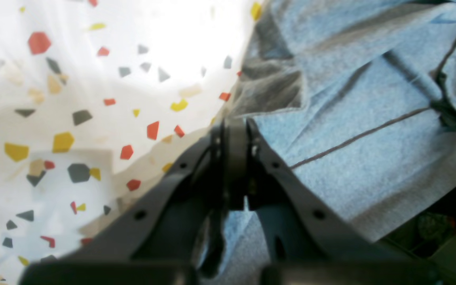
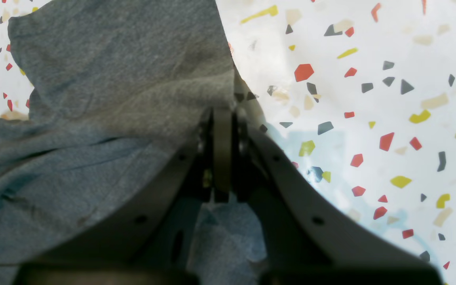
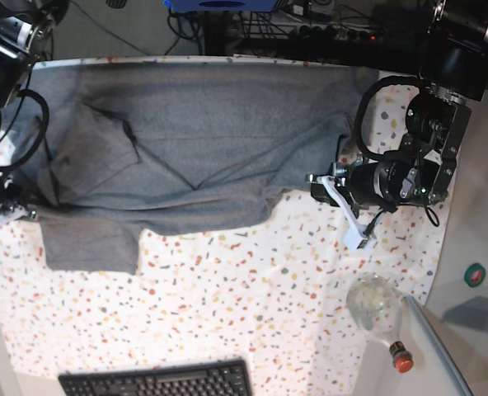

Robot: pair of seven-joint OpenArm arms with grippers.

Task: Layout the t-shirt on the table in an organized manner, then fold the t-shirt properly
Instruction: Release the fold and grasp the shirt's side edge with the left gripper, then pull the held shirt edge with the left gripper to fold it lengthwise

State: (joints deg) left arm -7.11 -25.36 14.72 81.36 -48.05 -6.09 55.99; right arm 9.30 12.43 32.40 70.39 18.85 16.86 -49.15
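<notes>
My left gripper has its jaws pressed together on the edge of the t-shirt, with grey fabric bunched between the fingers below the pads. My right gripper is likewise pinching the t-shirt at its edge, cloth showing between its fingers too. The shirt is heather-grey and rumpled near both grips, with creases and a thin seam line running across it in my left wrist view. In the base view the t-shirt lies spread wide across the far half of the table, its body stretched between my two arms, one short sleeve hanging down toward the near side on that view's left, and folds crossing its middle. The table is a white cloth speckled with red, yellow and grey flecks. Nearer the front edge sits a black keyboard, and at the table's near corner by my left arm stands a clear bottle with a red cap. Cables lie beyond the far edge.
</notes>
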